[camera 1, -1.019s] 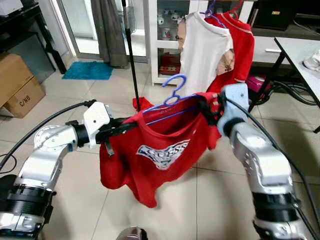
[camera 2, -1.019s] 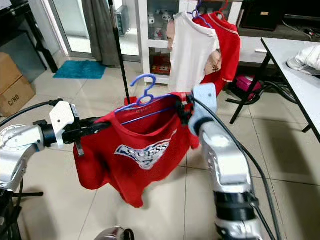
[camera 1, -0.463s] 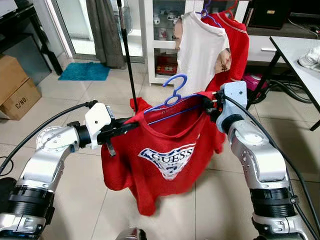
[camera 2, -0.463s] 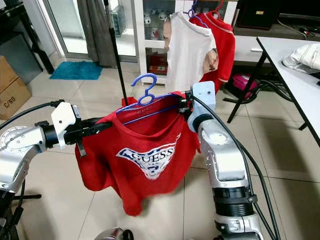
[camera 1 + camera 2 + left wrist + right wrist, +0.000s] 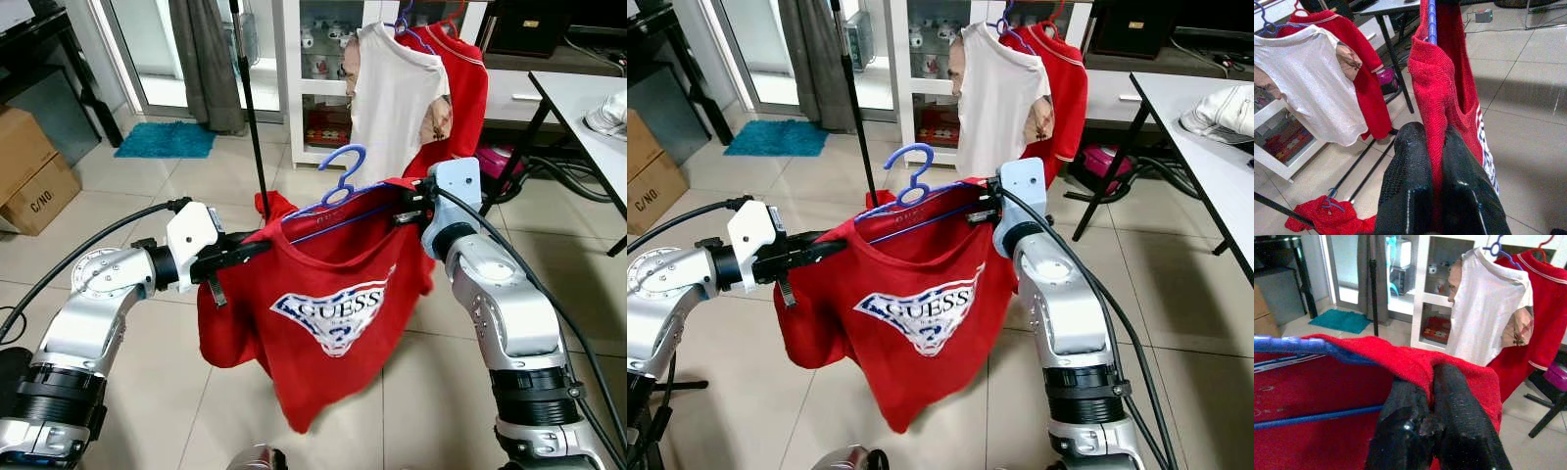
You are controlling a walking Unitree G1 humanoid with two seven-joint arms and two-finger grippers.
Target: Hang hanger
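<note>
The robot holds a red T-shirt [image 5: 328,323] stretched between its two arms in front of its chest, well above the tiled floor [image 5: 176,196]. The shirt is threaded on a blue plastic hanger [image 5: 341,191], whose hook stands up above the collar and whose bars run across inside the neck opening. Dark lettering reading GUESS in a white triangle shows on the shirt's front, and the hem hangs to a point below.

The left gripper [image 5: 1436,147] is pinched tight on the shirt's shoulder fabric at the robot's left end of the hanger; in the left wrist view red cloth is squeezed between the two black fingers [image 5: 1405,181], with the blue bar rising beyond them. The right gripper [image 5: 1432,382] is clamped on the opposite shoulder, its fingers [image 5: 1459,416] pressed together over the red cloth just beside the end of the blue hanger.

Beyond the held shirt a black upright pole [image 5: 253,117] rises from the floor. Farther back, a white T-shirt [image 5: 397,93] and a red polo shirt [image 5: 472,83] hang side by side on hangers in front of a white glass-fronted cabinet [image 5: 318,59]. A teal mat [image 5: 171,139] lies by the door, cardboard boxes [image 5: 34,166] stand at the robot's left, and a table [image 5: 588,98] edge shows at its right
</note>
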